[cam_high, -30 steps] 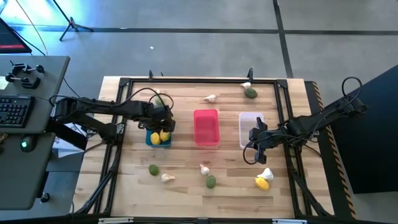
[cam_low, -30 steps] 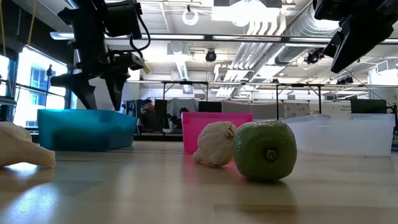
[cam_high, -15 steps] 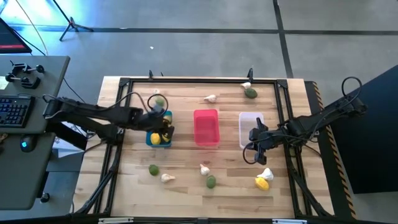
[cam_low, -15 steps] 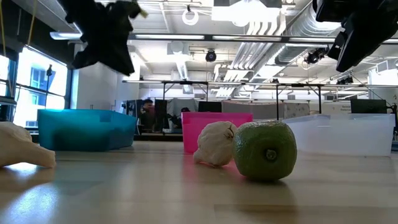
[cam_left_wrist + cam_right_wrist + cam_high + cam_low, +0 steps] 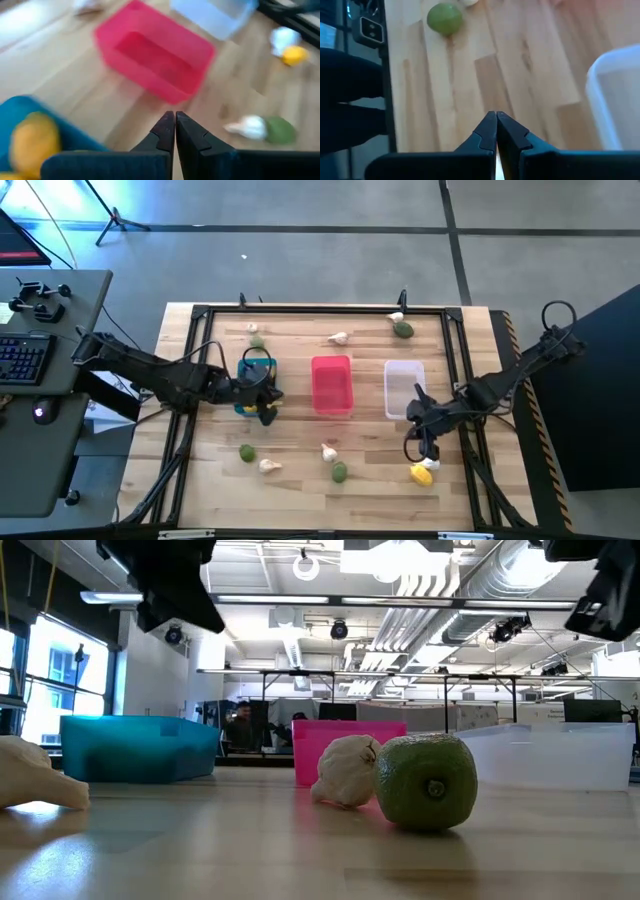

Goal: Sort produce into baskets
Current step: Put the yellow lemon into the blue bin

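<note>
**Wooden worktop with three bins, workshop behind**

Pale wood planks [image 5: 300, 480] form the table, edged by a black metal frame [image 5: 320, 309]. Nearest the low camera lie a dull green round fruit [image 5: 426, 781] touching a white garlic-like bulb [image 5: 345, 771], with another white bulb [image 5: 35, 775] off to one side. From above, that near strip also holds a green fruit [image 5: 246, 452] and a yellow lemon-like oval [image 5: 422, 474] beside a white bulb.

Mid-table stand the three baskets in a row: a blue plastic bin [image 5: 250, 367] holding yellow ovals [image 5: 30, 144], a pink-red plastic bin [image 5: 331, 384], and a translucent white plastic bin [image 5: 402, 387]. The left gripper [image 5: 268, 413] hangs by the blue bin's near corner, fingers pressed together on nothing. The right gripper [image 5: 424, 450] hovers just above the lemon and bulb, fingers likewise pressed together and empty.

Along the far edge sit more bulbs and a green fruit [image 5: 403, 330]. Beyond the table: grey floor, a desk with a keyboard [image 5: 25, 358], and a workshop with ceiling ducts [image 5: 420, 580] and a person [image 5: 238, 725] in the distance.
</note>
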{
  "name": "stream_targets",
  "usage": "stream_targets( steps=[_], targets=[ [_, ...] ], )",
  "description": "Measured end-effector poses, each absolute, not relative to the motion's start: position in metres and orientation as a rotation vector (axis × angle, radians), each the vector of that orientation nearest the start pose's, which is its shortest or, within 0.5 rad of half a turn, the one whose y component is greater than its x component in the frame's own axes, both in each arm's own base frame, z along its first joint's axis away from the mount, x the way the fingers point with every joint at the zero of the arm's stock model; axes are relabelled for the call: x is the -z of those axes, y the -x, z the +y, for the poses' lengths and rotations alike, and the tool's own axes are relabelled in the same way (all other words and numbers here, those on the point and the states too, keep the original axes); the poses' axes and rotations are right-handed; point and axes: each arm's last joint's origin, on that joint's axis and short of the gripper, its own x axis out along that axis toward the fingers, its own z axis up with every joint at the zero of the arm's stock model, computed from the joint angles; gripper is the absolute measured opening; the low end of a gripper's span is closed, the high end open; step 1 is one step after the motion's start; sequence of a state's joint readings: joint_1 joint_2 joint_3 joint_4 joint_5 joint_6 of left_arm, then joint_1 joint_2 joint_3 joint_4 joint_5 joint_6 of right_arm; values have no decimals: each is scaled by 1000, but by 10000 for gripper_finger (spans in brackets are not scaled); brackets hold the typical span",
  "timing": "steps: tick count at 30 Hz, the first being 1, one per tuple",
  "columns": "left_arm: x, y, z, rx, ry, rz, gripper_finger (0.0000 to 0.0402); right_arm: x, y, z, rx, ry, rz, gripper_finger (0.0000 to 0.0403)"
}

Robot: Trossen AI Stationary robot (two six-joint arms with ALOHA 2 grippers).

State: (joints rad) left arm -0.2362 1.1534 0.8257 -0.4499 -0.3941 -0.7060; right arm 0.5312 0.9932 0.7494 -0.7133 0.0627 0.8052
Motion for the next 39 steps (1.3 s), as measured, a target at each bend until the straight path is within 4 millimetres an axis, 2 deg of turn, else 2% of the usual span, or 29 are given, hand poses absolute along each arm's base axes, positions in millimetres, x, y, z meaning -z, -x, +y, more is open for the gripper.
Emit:
stream_targets(
  steps=[4, 11, 18, 28, 32, 39],
  targets=[
    [-256, -233, -45, -264, 416, 628, 0, -245, -155, 99, -25, -538, 1051, 0],
    [-240, -236, -47, -115, 480, 508, 0, -248, -153, 119, -34, -585, 1127, 0],
    [-225, -232, -48, -110, 481, 492, 0, -246, -160, 144, -30, -606, 1303, 0],
    [-225, -232, -48, -114, 481, 492, 0, -232, -167, 162, -30, -665, 1483, 7],
    [-225, -232, -48, -118, 514, 492, 0, -224, -170, 166, -19, -656, 1527, 50],
    [-225, -232, -48, -122, 535, 492, 0, -206, -176, 172, 29, -589, 1580, 179]
  ],
)
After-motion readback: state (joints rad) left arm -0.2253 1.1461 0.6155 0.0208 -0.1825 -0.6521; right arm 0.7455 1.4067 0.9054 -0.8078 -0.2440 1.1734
